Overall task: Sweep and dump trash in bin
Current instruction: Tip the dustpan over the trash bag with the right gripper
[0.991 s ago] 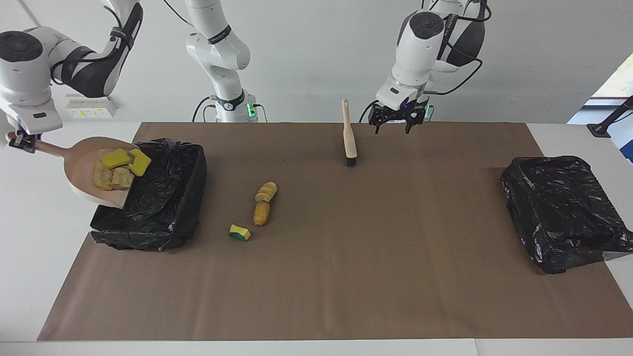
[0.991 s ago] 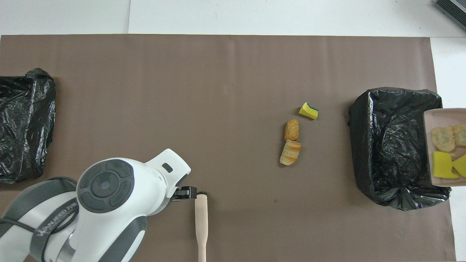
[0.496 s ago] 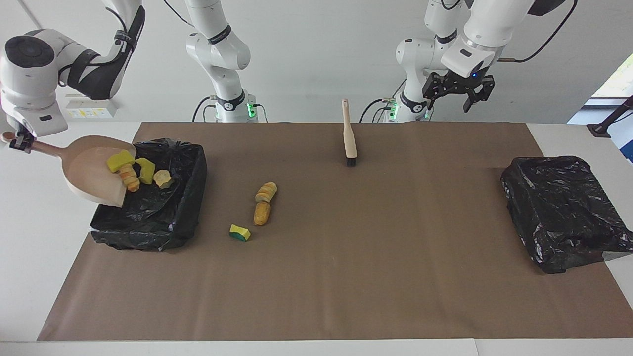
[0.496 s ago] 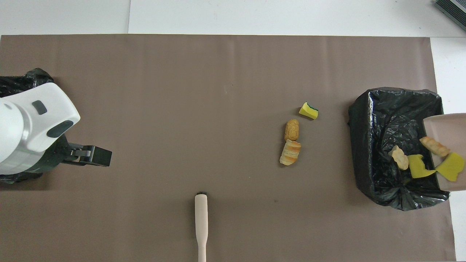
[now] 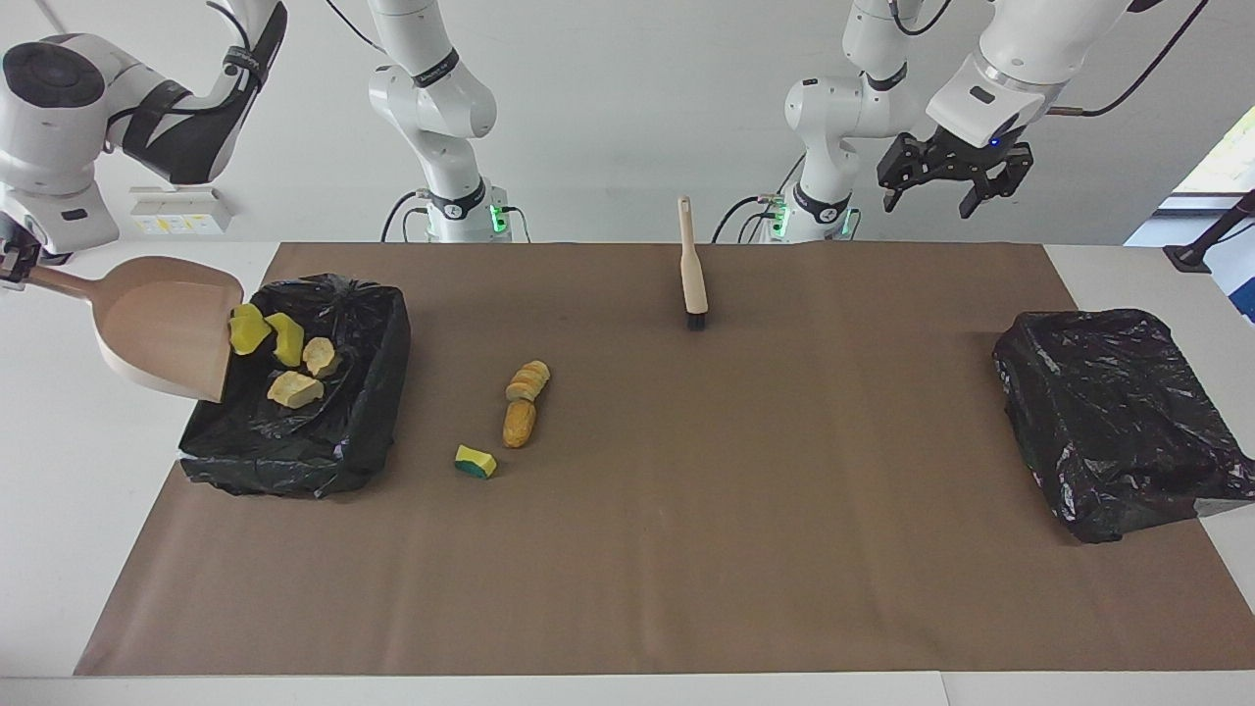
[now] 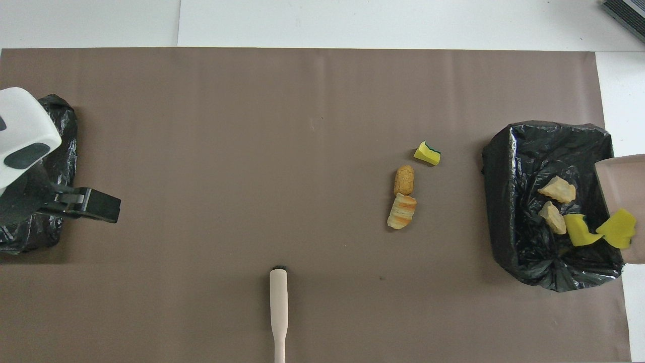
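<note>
In the bin [image 5: 377,392], trash [image 5: 294,388], long axes unclear

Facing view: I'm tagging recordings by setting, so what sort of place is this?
Probably a robotics lab: a white table under brown paper, bin-bag-lined trays at each end, staged sponge and bread scraps.
</note>
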Robot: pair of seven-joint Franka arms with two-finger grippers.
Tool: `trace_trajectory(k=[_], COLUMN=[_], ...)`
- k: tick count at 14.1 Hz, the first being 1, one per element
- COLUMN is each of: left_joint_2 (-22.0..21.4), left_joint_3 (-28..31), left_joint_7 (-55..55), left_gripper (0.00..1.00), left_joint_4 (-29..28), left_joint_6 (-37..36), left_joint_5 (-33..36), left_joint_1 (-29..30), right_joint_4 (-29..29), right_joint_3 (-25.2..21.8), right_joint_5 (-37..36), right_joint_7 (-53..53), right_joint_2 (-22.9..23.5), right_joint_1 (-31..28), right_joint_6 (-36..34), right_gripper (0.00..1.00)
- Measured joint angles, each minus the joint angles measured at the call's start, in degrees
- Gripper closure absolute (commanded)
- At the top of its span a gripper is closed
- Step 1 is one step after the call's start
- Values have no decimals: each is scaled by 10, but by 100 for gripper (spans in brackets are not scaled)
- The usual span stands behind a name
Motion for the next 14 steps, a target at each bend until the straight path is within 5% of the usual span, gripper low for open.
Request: trace_trajectory(k=[4,7,11,14], left_joint_2=[-1,-4,-5,-5], left_joint_3=[0,0,0,1], left_joint_7=[3,3,3,3], left_gripper=[0,0,0,0], left_joint_4=[2,-2,-2,-3], left_joint_6=[0,9,21,28], left_joint_5=[0,0,0,1], left_joint_1=[0,0,0,0], right_joint_4=[12,56,69,69], right_joint_3=[44,102,223,243], right_joint_5=[-15,-14,25,109], right_joint_7=[3,63,249,402], right_joint_2=[-27,-34,-34,-34], right_joint_1=[3,4,8,10], right_joint_6=[-54,-166,-266,-275], right_gripper=[100,100,100,100])
